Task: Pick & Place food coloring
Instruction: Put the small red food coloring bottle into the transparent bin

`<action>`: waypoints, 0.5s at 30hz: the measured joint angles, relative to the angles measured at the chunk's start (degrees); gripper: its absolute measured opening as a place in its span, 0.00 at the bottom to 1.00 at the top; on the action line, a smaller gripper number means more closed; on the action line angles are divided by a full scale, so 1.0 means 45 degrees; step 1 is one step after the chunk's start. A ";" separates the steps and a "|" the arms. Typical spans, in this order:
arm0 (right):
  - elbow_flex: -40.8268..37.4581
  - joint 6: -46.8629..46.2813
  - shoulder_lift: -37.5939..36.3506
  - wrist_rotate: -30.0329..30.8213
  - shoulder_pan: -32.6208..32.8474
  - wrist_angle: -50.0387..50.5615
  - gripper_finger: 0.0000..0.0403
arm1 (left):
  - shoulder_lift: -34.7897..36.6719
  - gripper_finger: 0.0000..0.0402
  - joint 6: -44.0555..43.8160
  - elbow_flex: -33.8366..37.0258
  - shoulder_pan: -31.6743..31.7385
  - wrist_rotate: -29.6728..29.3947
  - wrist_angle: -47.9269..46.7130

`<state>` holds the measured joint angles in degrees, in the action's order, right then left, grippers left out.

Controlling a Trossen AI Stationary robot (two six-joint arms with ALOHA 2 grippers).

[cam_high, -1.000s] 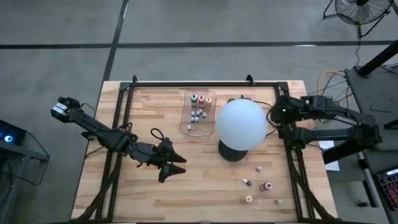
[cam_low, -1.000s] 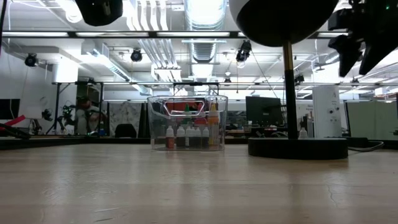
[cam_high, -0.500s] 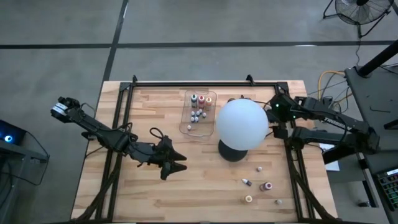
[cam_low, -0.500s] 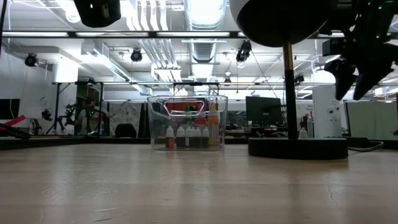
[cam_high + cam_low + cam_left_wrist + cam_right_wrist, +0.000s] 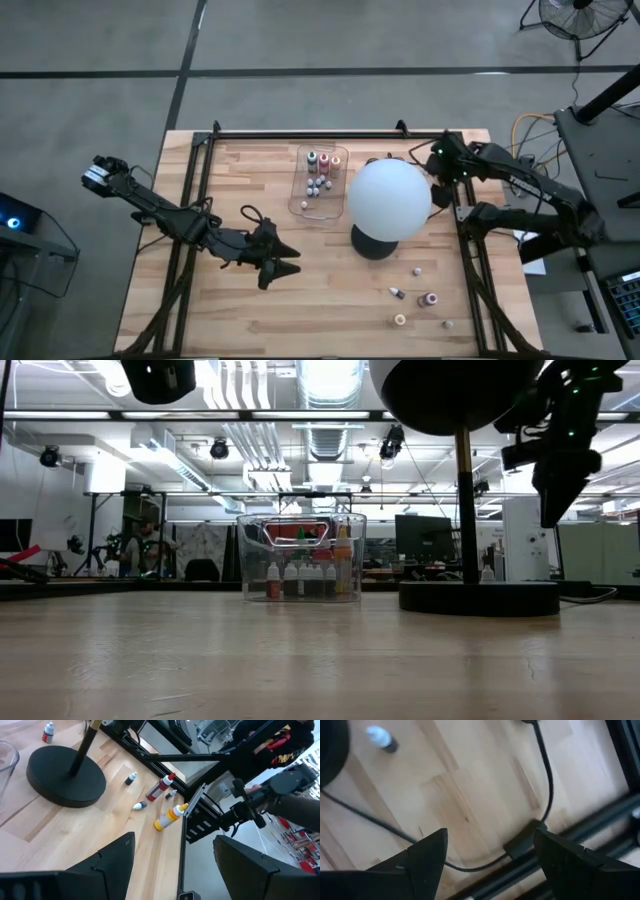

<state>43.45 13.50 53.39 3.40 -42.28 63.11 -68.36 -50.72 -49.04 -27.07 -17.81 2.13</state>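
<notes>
Right gripper (image 5: pixel 437 153) swung inward behind globe (image 5: pixel 389 199); fingers seemingly empty.

Overhead camera looks straight down on the whole bench (image 5: pixel 250 310). Low camera sights level across it; both share the clear tray (image 5: pixel 318 180) and lamp base (image 5: pixel 478 598). Right wrist camera looks closely down at the boards; the left looks slantwise across the table.
</notes>
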 joint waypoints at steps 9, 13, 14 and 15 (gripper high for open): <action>0.0441 -0.3302 0.1891 0.0081 -0.0010 -0.0251 0.70 | -0.0002 0.60 0.0532 0.0000 0.0000 0.0424 -0.0005; 0.0441 -0.5073 0.2893 -0.0723 -0.0001 -0.0591 0.70 | 0.0001 0.60 0.0738 0.0000 0.0000 0.0494 -0.0005; 0.0441 -0.5485 0.3131 -0.0759 0.0000 -0.0667 0.70 | 0.0006 0.60 0.0738 0.0000 0.0000 0.0509 -0.0004; 0.0441 -0.5871 0.3359 -0.0756 0.0000 -0.0760 0.70 | 0.0011 0.60 0.0738 0.0000 0.0000 0.0531 -0.0005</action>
<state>45.43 -12.92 68.50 0.00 -42.28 59.69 -68.32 -47.40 -49.04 -27.07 -15.42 2.11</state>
